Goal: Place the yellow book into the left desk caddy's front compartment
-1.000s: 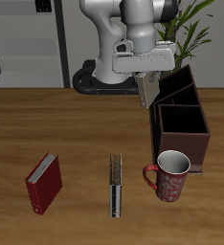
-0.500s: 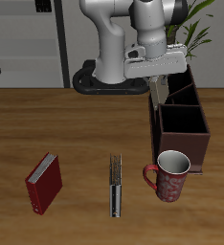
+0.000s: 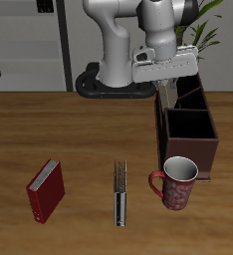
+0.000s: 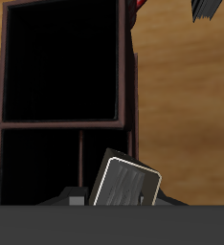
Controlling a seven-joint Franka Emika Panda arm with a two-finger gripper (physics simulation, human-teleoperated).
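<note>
Above the thin-walled, dark brown left desk caddy [image 3: 189, 127], my gripper [image 3: 166, 92] clasps the flat yellow book [image 3: 166, 95] upright over its narrow back compartment, with red patterned mug [image 3: 177, 183] at its front.

— What sort of place was it?

— A study or home office, rendered in simulation. There was a wooden tabletop [image 3: 49, 129] carrying a dark desk caddy [image 3: 191, 134], a red book [image 3: 46, 189], a thin striped book [image 3: 119, 193] and a patterned mug [image 3: 176, 182].

— And behind it?

— A leafy potted plant [image 3: 203, 30], and what seemed to be grey shelving [image 3: 27, 45], though that part was too blurred to be sure.
</note>
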